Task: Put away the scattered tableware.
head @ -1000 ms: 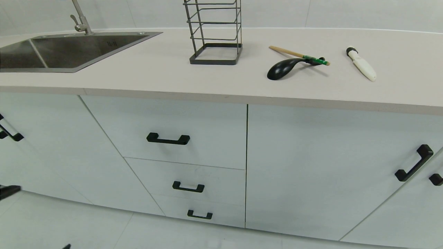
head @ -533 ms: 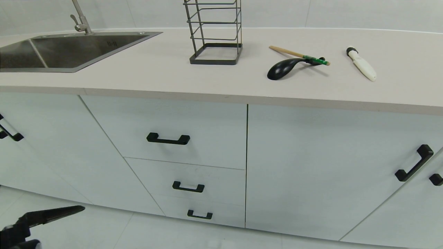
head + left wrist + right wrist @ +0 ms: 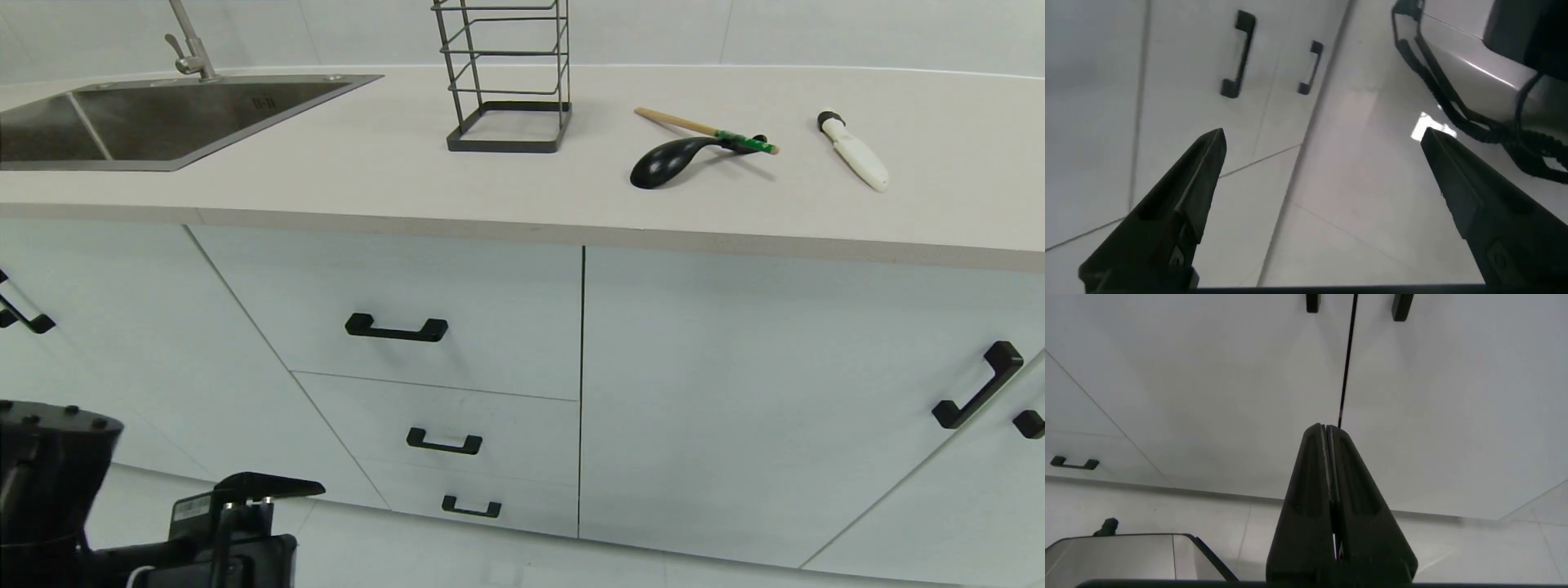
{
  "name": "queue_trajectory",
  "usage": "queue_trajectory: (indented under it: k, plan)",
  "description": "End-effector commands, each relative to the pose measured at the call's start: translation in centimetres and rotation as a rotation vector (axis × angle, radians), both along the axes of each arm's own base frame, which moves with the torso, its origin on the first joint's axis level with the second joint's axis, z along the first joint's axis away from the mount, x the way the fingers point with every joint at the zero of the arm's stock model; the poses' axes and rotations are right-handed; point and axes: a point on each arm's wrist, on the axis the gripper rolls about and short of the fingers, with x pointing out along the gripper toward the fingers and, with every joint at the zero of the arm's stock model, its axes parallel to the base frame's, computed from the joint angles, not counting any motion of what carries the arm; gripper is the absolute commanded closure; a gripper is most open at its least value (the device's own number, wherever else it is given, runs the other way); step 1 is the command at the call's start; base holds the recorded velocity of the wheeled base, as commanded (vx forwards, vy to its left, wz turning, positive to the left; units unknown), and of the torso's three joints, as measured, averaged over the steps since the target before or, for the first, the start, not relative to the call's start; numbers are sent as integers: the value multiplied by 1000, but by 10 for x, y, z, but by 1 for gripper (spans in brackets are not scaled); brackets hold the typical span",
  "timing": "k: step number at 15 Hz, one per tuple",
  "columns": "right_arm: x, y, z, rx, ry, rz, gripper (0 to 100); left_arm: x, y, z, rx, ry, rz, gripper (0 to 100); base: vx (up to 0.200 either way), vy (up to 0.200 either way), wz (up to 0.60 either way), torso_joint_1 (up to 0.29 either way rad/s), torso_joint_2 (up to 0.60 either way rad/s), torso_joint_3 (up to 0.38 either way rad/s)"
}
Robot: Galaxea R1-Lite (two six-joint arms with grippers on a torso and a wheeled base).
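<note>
On the pale countertop (image 3: 392,188) lie a black spoon (image 3: 665,162), wooden chopsticks with a green band (image 3: 706,131) resting across the spoon's handle, and a white sheathed knife (image 3: 853,152) further right. A black wire rack (image 3: 506,82) stands empty at the back centre. My left arm (image 3: 57,490) is at the bottom left of the head view, higher than the countertop and far from the tableware. In the left wrist view my left gripper (image 3: 1323,137) is open wide with nothing in it, facing cabinet doors and floor. My right gripper (image 3: 1327,433) is shut and empty, pointing at a white cabinet front.
A steel sink (image 3: 163,118) with a faucet (image 3: 189,41) is set into the counter's left. Below the counter are white drawers with black handles (image 3: 397,328) and cabinet doors (image 3: 735,392). Tiled floor (image 3: 457,555) lies in front.
My left arm has come down further into the head view at the bottom left and moved rightward. The tableware on the counter has not moved.
</note>
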Motion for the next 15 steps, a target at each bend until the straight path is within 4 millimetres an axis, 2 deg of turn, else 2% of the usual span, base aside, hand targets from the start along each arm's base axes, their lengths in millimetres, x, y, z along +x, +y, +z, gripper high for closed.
queue_trajectory:
  k: [1,7,9,12,15]
  plan:
    - [0,0,0,0,2,1,100,8,-5,-16,33,80,-8,0,0,0,0,0,0,0]
    - [0,0,0,0,2,0,100,47,-19,-47,88,144,9,0,0,0,0,0,0,0]
    - [0,0,0,1,2,1,100,52,-21,-49,84,134,11,0,0,0,0,0,0,0]
    - [0,0,0,1,2,0,100,74,-29,-73,121,165,30,0,0,0,0,0,0,0]
    - [0,0,0,1,2,0,100,107,-47,-91,129,126,22,0,0,0,0,0,0,0]
